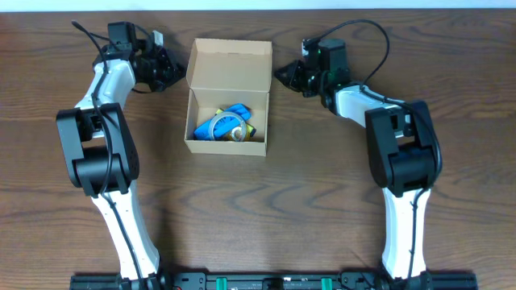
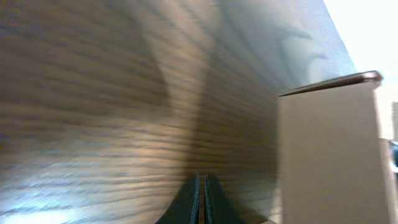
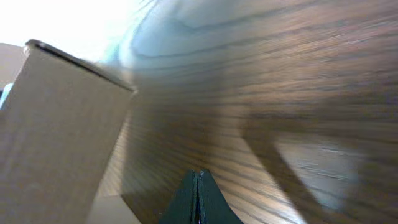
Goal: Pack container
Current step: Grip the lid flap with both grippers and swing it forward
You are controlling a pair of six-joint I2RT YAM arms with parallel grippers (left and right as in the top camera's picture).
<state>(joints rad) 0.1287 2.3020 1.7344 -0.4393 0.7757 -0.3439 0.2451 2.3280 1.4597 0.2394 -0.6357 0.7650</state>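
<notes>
Container (image 1: 226, 148) is loaded (tape roll (image 1: 223, 128), blue packet (image 1: 241, 111)), lid (image 1: 230, 63) raised. Left tool (image 1: 172, 74) and right tool (image 1: 283, 75), clenched empty, are held flanking it, likely for closing.

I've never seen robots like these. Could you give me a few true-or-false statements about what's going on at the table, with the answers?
1. The cardboard box has its lid flap open. True.
2. The box is empty. False: a blue packet and a clear tape roll lie inside it.
3. Both arms' jaws are closed with nothing between them. True, as each wrist view shows.
4. The right arm's jaws are gripping the lid flap. False: they sit beside the box's far right corner and hold nothing.
</notes>
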